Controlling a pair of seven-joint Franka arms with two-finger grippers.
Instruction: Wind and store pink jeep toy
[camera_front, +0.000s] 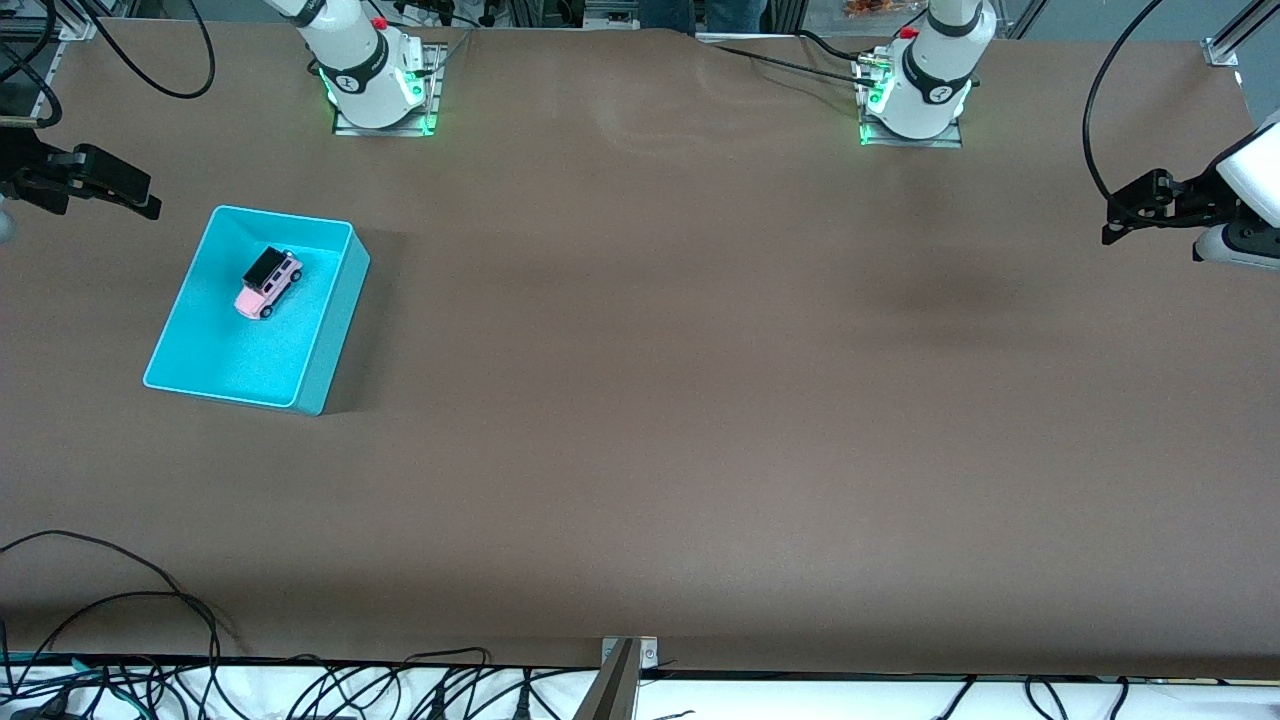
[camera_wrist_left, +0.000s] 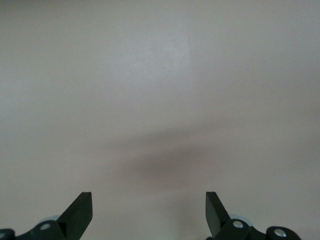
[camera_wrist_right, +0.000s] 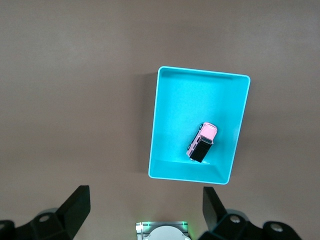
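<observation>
We find the tiny light-pink jeep toy (camera_front: 268, 283) already lying in the turquoise plastic bin (camera_front: 330, 340) near the bench's right-arm end, so storing looks finished; we judge nothing remains. Both the right gripper (camera_wrist_right: 145, 210) and left gripper (camera_wrist_left: 149, 212) hang wide open, holding nothing.

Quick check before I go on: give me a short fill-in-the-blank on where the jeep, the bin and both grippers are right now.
1. The pink jeep toy sits inside the turquoise ____.
2. The bin stands toward the ____ arm's end of the table.
3. The right gripper hangs above the bin with its fingers ____.
4. The left gripper, fingers apart, holds ____.

Missing words: bin; right; open; nothing
</observation>
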